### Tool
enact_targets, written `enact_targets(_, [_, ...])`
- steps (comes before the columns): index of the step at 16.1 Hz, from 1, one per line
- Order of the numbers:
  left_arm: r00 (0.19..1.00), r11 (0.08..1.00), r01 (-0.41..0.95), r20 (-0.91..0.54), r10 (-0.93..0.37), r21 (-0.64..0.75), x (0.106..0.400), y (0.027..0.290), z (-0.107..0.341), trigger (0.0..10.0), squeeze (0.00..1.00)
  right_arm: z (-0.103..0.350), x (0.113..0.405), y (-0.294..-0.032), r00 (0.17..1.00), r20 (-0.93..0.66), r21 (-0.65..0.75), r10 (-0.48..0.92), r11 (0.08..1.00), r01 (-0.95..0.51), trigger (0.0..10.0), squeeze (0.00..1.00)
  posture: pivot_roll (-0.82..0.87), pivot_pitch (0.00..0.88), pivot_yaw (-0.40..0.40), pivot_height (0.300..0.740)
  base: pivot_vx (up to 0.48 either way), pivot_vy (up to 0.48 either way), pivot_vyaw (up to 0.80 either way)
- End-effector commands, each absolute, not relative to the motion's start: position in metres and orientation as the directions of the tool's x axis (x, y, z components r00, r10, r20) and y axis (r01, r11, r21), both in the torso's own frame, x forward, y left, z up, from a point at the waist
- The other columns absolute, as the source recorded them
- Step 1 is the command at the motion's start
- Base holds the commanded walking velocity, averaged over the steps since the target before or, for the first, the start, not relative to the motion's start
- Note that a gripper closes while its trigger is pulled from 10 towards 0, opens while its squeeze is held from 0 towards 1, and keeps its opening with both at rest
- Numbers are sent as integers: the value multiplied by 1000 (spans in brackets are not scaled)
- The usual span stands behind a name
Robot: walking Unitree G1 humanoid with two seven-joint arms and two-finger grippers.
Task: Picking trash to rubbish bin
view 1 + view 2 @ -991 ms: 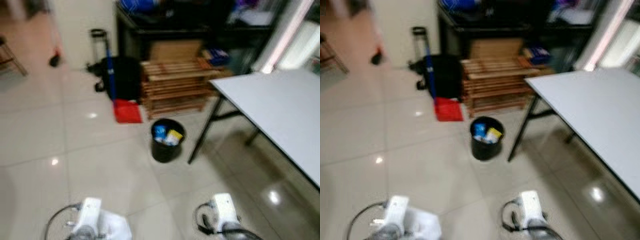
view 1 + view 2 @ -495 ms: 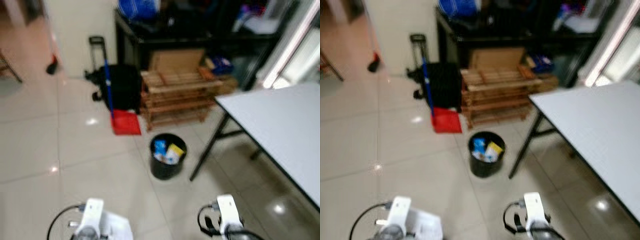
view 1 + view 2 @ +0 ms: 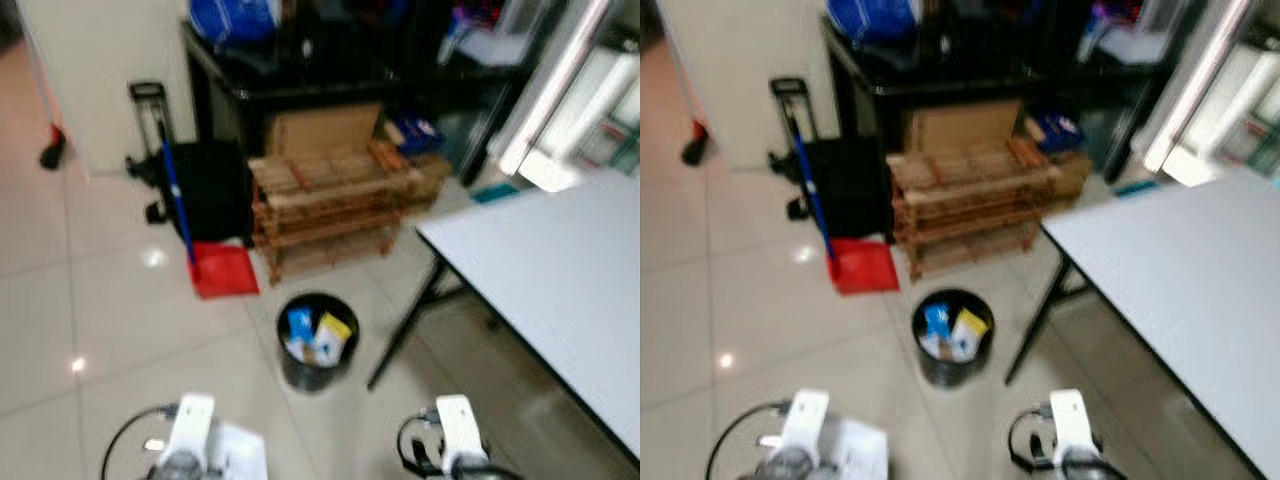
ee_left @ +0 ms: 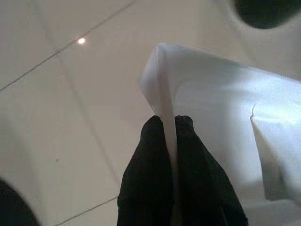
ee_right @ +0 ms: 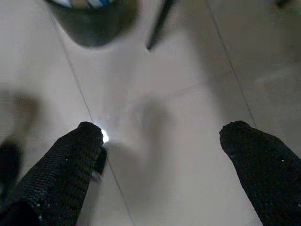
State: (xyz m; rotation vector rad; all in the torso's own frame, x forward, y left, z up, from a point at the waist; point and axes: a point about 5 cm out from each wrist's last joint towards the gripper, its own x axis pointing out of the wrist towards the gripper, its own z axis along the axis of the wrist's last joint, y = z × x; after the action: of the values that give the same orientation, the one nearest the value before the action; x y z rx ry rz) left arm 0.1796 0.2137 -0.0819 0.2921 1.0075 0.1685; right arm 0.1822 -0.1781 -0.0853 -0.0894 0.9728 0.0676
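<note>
Nearest to the robot, the left end effector [image 4: 168, 123] has its two black fingers pressed together on the edge of a thin white sheet of paper [image 4: 225, 122]. The sheet is creased and bent, with several folds, and it hangs above the glossy floor tiles [image 3: 110, 310]. In the head views the same paper [image 3: 238, 455] shows beside the silver left wrist. The right end effector [image 5: 162, 136] holds nothing; its two rough, woven-looking black fingers [image 5: 70, 162] stand wide apart over the pale tile.

A little farther ahead, between the two arms, stands the rubbish bin [image 3: 318, 342], a round black bucket on the floor. Inside it lie some blue and yellow packets [image 3: 318, 336]. Just to the right of the bin is the thin black leg of the counter [image 3: 560, 290], which has a flat, light grey top.

Behind the bin, a red dustpan [image 3: 223, 270] with a blue handle leans near a black bag [image 3: 210, 188]. Beside these stands a low wooden slatted rack [image 3: 330, 205], with a brown cardboard box [image 3: 322, 128] behind it. At the far back there is dark furniture [image 3: 300, 70] with blurred things on top.
</note>
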Motion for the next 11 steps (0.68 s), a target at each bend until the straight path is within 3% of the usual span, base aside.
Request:
enact_targets(1, [513,944,-13,-808,290,331,176,220,-82,10000,0,-83,187,-174,581,-814,-34,25,995,-91,10000,0,27,31,-94,740,480,0,0])
enact_targets(8, [512,944,-18,-808,292,329,176,220,-82,10000,0,-83,188,-173,581,-813,-31,26,996,-87,10000,0,29,38,-94,740,480,0,0])
enact_targets(11, [533,955,-15,-806,259,297,179,216,-82,10000,0,-83,188,-173,583,-812,-31,26,996,-87,10000,0,30,39,-94,740,209,0,0])
